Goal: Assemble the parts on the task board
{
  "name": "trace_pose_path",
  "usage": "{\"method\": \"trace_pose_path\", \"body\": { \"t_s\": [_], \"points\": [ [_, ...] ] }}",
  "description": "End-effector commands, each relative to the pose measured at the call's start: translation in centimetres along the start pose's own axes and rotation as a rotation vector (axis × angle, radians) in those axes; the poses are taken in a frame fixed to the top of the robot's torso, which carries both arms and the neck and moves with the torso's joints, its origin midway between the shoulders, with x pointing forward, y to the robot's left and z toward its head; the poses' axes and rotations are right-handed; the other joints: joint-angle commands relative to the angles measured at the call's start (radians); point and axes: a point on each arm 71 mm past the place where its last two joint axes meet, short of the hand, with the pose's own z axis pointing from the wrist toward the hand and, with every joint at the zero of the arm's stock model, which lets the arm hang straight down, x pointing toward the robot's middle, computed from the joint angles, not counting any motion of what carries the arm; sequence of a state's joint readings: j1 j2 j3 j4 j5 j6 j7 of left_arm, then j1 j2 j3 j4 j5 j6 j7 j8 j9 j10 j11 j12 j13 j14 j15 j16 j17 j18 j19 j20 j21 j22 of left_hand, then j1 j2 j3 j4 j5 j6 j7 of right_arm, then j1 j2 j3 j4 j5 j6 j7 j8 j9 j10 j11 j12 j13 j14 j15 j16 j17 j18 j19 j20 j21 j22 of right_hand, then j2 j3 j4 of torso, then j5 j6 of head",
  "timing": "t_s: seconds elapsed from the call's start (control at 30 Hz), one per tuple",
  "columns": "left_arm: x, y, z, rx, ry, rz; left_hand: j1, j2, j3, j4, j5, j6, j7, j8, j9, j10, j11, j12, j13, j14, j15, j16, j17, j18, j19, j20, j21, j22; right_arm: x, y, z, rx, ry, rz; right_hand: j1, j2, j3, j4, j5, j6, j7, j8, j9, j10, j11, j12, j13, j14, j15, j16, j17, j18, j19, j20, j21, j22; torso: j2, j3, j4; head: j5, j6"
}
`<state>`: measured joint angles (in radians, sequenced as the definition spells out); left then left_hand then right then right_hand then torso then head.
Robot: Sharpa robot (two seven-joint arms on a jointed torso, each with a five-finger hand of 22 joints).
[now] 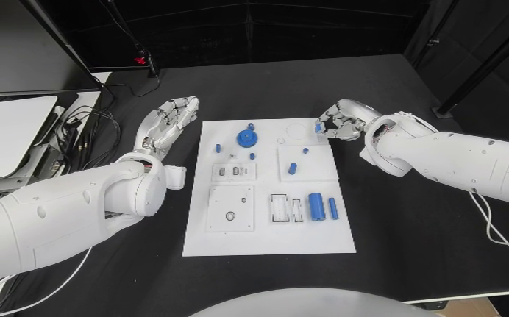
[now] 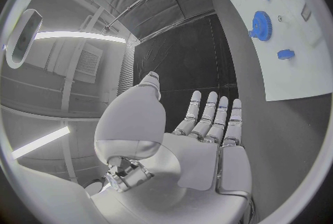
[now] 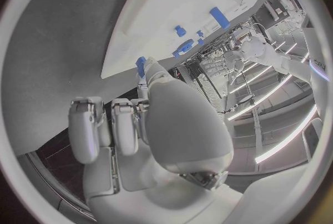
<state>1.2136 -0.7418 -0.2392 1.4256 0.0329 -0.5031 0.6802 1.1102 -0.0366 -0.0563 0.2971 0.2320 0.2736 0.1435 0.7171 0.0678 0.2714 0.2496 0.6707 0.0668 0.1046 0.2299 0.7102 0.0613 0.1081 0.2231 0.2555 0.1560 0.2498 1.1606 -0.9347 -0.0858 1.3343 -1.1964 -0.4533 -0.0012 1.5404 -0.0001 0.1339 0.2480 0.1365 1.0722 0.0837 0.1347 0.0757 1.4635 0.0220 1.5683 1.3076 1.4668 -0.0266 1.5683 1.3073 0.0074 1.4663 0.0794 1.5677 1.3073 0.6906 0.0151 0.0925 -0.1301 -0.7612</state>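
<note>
The right hand [image 1: 341, 120] is pinching a small blue part [image 1: 319, 129] over the task board [image 1: 318, 236]'s far corner. It should be carrying it sideways to the left, over the board. The left hand [image 1: 170, 122] is resting open beside the board, holding nothing.

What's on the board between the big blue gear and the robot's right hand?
In the head view, only a thin white ring and a smaller white piece on the task board lie between the blue gear and the right hand, which pinches a small blue part.
</note>
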Motion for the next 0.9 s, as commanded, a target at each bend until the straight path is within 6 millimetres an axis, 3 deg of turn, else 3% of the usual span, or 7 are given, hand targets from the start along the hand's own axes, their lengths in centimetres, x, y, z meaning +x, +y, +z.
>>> {"method": "trace_pose_path", "body": {
  "t_s": [0.03, 0.27, 0.4, 0.6, 0.7, 0.9],
  "points": [
    [0.0, -2.1, -0.2, 0.281, 0.006, -0.005, 0.001, 0.011, 0.005, -0.002, 0.006, 0.003, 0.151, 0.004, -0.001, 0.002, 0.007, 0.005, -0.002, -0.001, 0.009, 0.001, 0.002, -0.015, 0.002, 0.006, 0.004, 0.001, -0.7, 0.7, -0.3, -0.029, -0.09, 0.071, 0.004, 0.01, -0.001, -0.006, 0.008, 0.037, 0.011, 0.004, 0.005, 0.107, 0.009, 0.003, 0.263, 0.104, 0.009, 0.002, 0.263, -0.007, 0.105, 0.01, 0.003, 0.263, -0.001, -0.0006, 0.0007, 0.007, 0.001],
    [0.0, -2.0, -0.2, 0.279, 0.004, -0.002, 0.001, 0.011, 0.005, -0.002, 0.006, 0.003, 0.151, 0.004, -0.001, 0.002, 0.007, 0.005, -0.002, -0.001, 0.009, 0.001, 0.002, -0.015, 0.002, 0.006, 0.004, 0.001, -0.3, 3.0, -1.1, -0.059, -0.085, 0.142, 0.004, 0.009, -0.003, -0.011, 0.023, 0.045, 0.015, 0.002, 0.005, 0.107, 0.014, 0.003, 0.263, 0.104, 0.013, 0.002, 0.263, -0.007, 0.105, 0.014, 0.003, 0.263, -0.002, -0.0019, 0.0024, 0.016, -0.004],
    [0.2, -2.0, -0.1, 0.279, 0.007, -0.003, 0.001, 0.013, 0.005, -0.002, 0.007, 0.003, 0.151, 0.005, -0.001, 0.002, 0.007, 0.006, -0.002, -0.001, 0.01, 0.002, 0.002, -0.015, 0.002, 0.006, 0.005, 0.002, 0.8, 5.4, -0.9, -0.089, -0.05, 0.171, 0.002, 0.008, -0.004, -0.011, 0.025, 0.047, 0.017, 0.001, 0.005, 0.107, 0.015, 0.003, 0.263, 0.104, 0.014, 0.002, 0.263, -0.007, 0.105, 0.015, 0.003, 0.263, 0.0, -0.0009, 0.0022, 0.021, -0.003],
    [0.2, -2.0, 0.0, 0.278, 0.006, -0.002, 0.001, 0.013, 0.005, -0.002, 0.007, 0.003, 0.151, 0.005, -0.001, 0.002, 0.007, 0.006, -0.002, -0.001, 0.01, 0.002, 0.002, -0.015, 0.002, 0.006, 0.005, 0.002, 2.4, 8.6, -0.6, -0.128, -0.007, 0.178, -0.002, 0.005, -0.008, -0.011, 0.027, 0.048, 0.019, -0.001, 0.005, 0.107, 0.017, 0.003, 0.263, 0.104, 0.016, 0.002, 0.263, -0.007, 0.105, 0.017, 0.003, 0.263, -0.001, -0.0025, -0.0002, 0.033, -0.008],
    [0.2, -2.0, 0.0, 0.278, 0.007, -0.002, 0.001, 0.013, 0.005, -0.002, 0.007, 0.003, 0.151, 0.005, -0.001, 0.002, 0.007, 0.006, -0.002, -0.001, 0.01, 0.002, 0.002, -0.015, 0.002, 0.006, 0.005, 0.002, 3.3, 10.3, -0.5, -0.139, 0.021, 0.174, -0.003, 0.004, -0.01, -0.012, 0.026, 0.048, 0.02, -0.002, 0.004, 0.107, 0.018, 0.003, 0.263, 0.104, 0.017, 0.002, 0.263, -0.007, 0.105, 0.018, 0.003, 0.263, -0.001, -0.0016, 0.0025, 0.042, -0.011],
    [0.2, -1.9, 0.1, 0.278, 0.008, -0.003, 0.002, 0.014, 0.005, -0.002, 0.008, 0.003, 0.151, 0.005, -0.001, 0.003, 0.007, 0.006, -0.002, 0.0, 0.01, 0.002, 0.002, -0.015, 0.002, 0.006, 0.005, 0.002, 5.1, 13.3, 0.1, -0.158, 0.089, 0.16, -0.005, 0.003, -0.012, -0.012, 0.024, 0.046, 0.021, -0.006, 0.003, 0.107, 0.02, 0.003, 0.263, 0.104, 0.018, 0.002, 0.263, -0.007, 0.105, 0.019, 0.003, 0.263, -0.003, -0.0025, -0.0003, 0.067, -0.02]
  ]
}}
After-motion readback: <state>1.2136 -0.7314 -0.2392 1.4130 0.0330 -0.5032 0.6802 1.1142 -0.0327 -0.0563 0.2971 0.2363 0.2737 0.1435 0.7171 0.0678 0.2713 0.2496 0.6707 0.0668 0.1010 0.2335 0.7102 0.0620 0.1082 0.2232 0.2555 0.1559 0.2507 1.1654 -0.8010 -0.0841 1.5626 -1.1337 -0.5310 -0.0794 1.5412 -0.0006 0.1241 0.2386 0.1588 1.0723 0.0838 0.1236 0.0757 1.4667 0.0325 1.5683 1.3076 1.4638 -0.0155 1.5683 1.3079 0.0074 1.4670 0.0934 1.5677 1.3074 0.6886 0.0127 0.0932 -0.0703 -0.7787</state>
